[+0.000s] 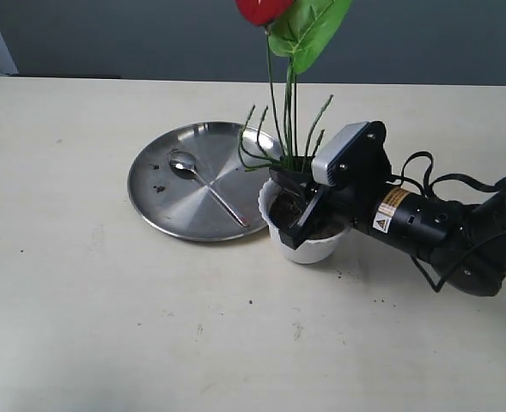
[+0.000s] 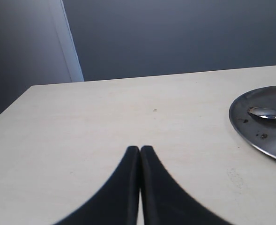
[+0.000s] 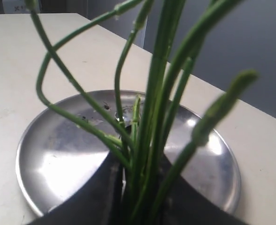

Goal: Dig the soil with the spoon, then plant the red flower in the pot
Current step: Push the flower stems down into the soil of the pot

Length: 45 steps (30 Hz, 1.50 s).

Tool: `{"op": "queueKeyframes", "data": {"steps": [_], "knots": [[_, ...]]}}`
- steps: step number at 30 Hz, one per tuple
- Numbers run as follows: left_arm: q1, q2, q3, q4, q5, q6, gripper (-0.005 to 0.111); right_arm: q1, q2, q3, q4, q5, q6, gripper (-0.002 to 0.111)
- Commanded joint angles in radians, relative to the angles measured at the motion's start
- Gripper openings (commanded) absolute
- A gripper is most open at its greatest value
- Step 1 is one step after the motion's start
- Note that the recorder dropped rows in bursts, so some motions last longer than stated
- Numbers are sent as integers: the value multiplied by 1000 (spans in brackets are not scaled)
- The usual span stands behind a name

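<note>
The red flower (image 1: 264, 9) stands upright with its green leaf (image 1: 308, 26) and its stems (image 1: 287, 112) reaching down into the white pot (image 1: 308, 245). Dark soil (image 1: 328, 228) shows in the pot. My right gripper (image 1: 294, 190) leans over the pot's rim, shut on the base of the stem bundle (image 3: 149, 140); its black fingers (image 3: 100, 187) flank the stems. The spoon (image 1: 205, 184) lies on the steel plate (image 1: 162, 206). My left gripper (image 2: 140, 150) is shut and empty, above bare table away from the plate (image 2: 250, 131), and is out of the exterior view.
Soil crumbs lie on the plate and on the table in front of the pot (image 1: 381, 300). The right arm (image 1: 441, 227) stretches in from the right edge. The plate touches the pot's left side.
</note>
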Motion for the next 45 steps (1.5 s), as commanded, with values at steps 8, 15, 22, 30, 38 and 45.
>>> {"op": "queueKeyframes", "data": {"steps": [8,15,22,30,38,45], "knots": [[-6,-5,-4,2,-5,-4,0,-3,153,9,-24,-76,-40,-1],[-6,-5,-4,2,-5,-4,0,-3,151,9,-3,-59,-40,-1],[-6,-5,-4,2,-5,-4,0,-3,151,9,36,-58,-40,0],[-6,-5,-4,2,-5,-4,0,-3,151,9,36,-58,-40,28],[-6,-5,-4,2,-5,-4,0,-3,142,9,36,-57,-40,32],[-6,-5,-4,2,-5,-4,0,-3,115,11,38,-55,-39,32]]}}
